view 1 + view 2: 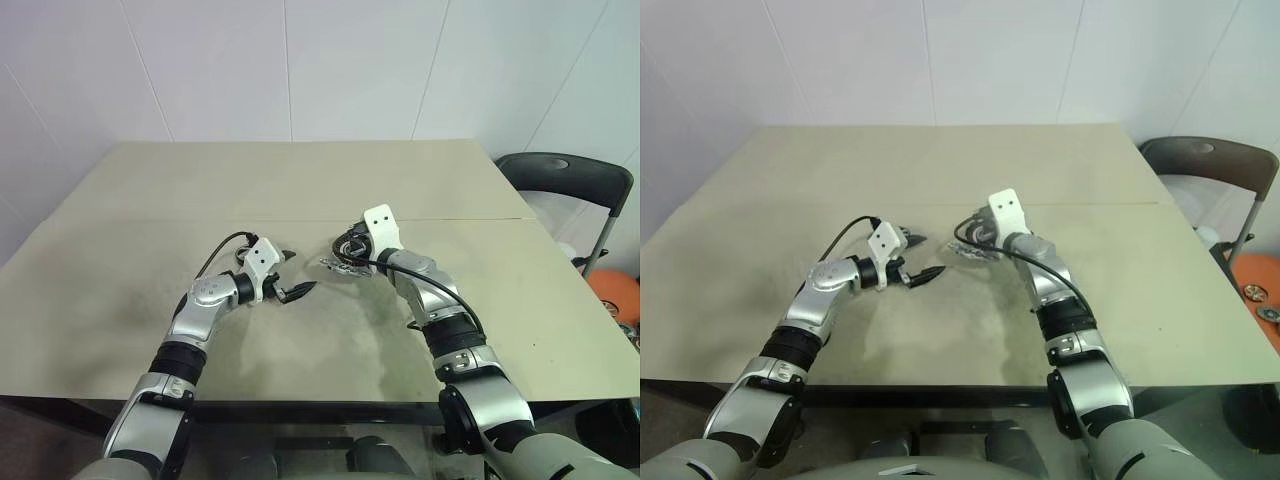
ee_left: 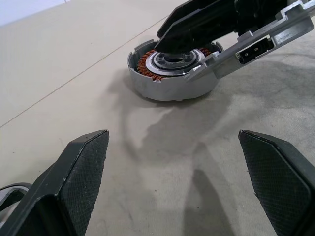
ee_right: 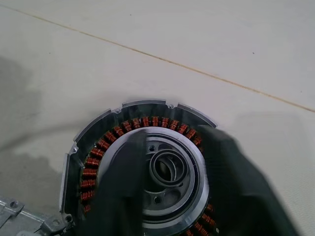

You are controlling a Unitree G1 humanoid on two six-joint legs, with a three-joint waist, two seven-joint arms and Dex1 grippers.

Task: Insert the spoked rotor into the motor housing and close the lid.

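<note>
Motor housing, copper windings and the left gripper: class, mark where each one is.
motor housing (image 2: 170, 91), left wrist view, on its silvery outer wall.
copper windings (image 3: 91, 167), right wrist view, on the orange coil ring.
left gripper (image 1: 292, 275), left eye view, midway between its fingers.

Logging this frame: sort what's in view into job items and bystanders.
Job:
motor housing, copper windings showing
right gripper over the housing
left gripper, open, short of it

Lying about:
folding chair beside the table
orange object on the floor
</note>
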